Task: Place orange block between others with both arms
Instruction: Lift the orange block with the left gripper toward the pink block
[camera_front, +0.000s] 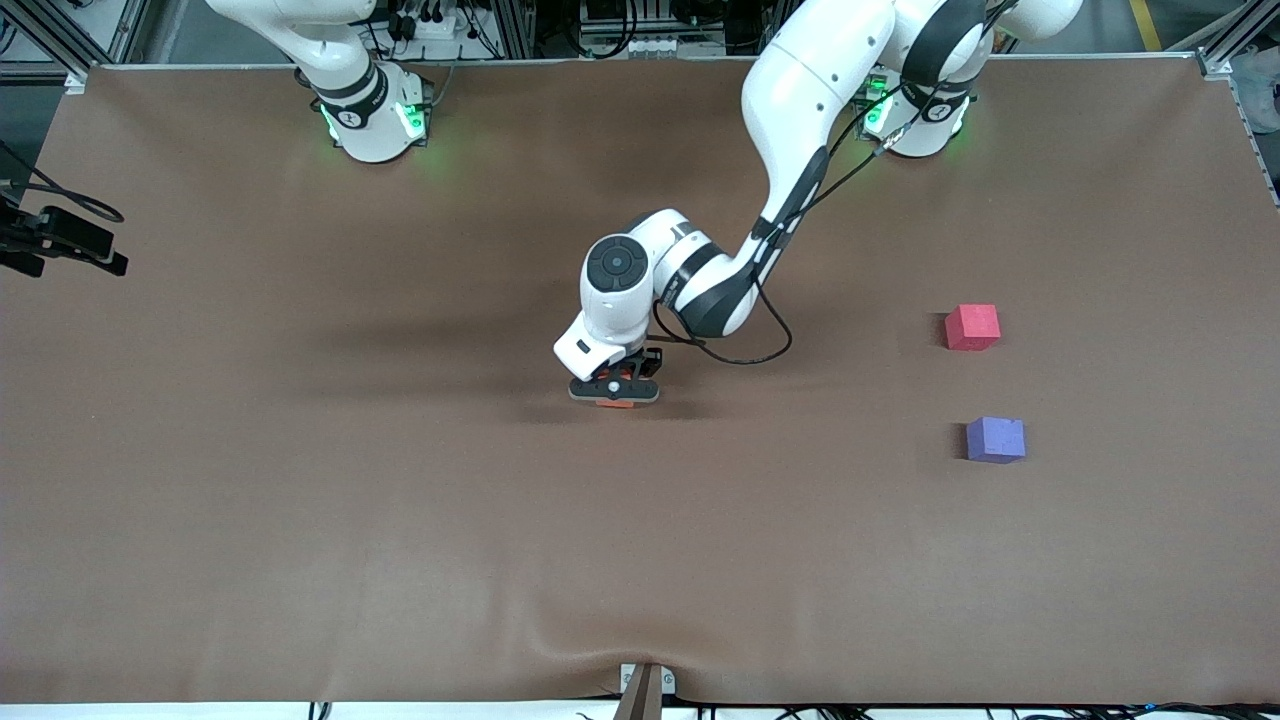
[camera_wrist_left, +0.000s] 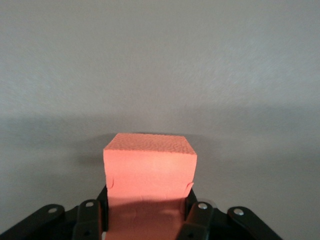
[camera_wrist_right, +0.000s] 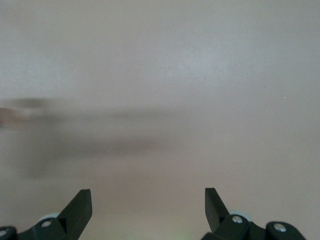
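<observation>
Now the left gripper clamps the orange block just above the table (apparently mid-mat), well toward the right arm's end from the pinkish-red cube and purple-blue cube; the right gripper waits, fingers spread.

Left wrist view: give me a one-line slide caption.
Left claw shut on the orange block, fingers pressing its two sides, the brown table beneath.

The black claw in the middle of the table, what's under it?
The left gripper is shut on the orange block, which is held just above the brown table. From the front view the gripper covers most of the block; its underside is hidden.
</observation>
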